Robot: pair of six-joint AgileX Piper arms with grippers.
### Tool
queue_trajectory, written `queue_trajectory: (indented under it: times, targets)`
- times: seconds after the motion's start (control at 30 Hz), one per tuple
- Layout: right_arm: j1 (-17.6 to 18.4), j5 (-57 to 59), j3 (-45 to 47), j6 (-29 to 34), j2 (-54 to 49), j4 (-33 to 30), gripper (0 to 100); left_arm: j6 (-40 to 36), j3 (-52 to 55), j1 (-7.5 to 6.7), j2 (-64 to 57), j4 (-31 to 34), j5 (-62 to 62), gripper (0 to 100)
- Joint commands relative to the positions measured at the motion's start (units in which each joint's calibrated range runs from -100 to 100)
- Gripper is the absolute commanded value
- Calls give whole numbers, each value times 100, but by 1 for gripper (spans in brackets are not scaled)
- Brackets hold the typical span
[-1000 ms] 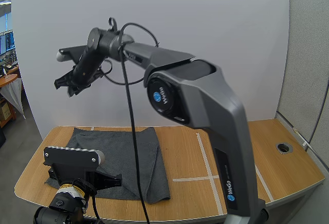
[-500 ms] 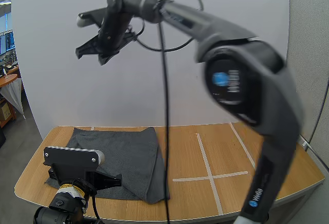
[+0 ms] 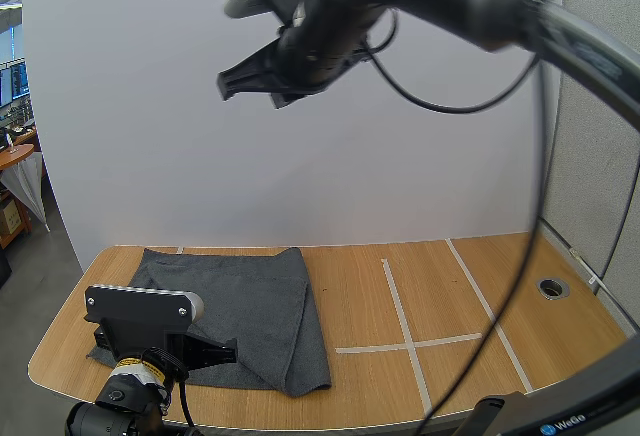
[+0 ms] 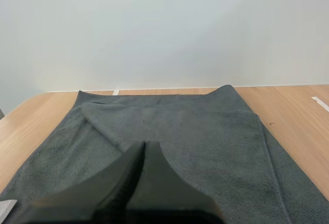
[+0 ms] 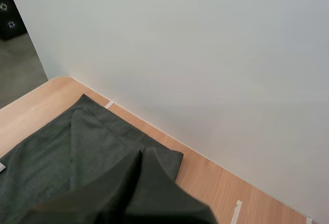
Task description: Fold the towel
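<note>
A: Where's the right end effector (image 3: 250, 84) now?

B: High above the desk (image 3: 450, 296), clenched on nothing. In its own wrist view the two fingers lie together as one dark wedge. A second ago it hung further toward the left side, over the towel's far end. Since then the arm has swung it up and across toward the middle.

A: And the left end effector (image 3: 222, 351)?

B: It's low at the near edge of the desk, just over the towel's near end. It's closed too and holds nothing. It hasn't shifted in that second.

A: Did the towel (image 3: 250, 306) go with either arm?

B: No. It lies flat on the left part of the desk, exactly where it was, and neither arm touches it. The left wrist view shows one layer lying over another, with a hem running along one side.

A: So what does that tell you?

B: I'd judge a fold is already laid and the right arm is pulling clear. Whether another fold is wanted, I can't tell from here.
</note>
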Motion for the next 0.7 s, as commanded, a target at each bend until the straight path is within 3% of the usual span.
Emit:
queue_trajectory:
  times: [0.0, 0.23, 0.47, 0.67]
  targets:
    - [-61, -85, 839, 53, -1298, -76, 0, 3, 7, -30, -26, -73, -129, 0]
    - [-395, 72, 1954, 53, -2504, 309, 0, 3, 7, -30, -26, -73, -129, 0]
    - [-453, 72, 3156, -188, -3384, 528, 0, 2, 7, -30, -26, -86, -129, 0]
    - [-453, 72, 3365, -211, -3581, 466, 0, 2, 7, -30, -26, -86, -129, 0]
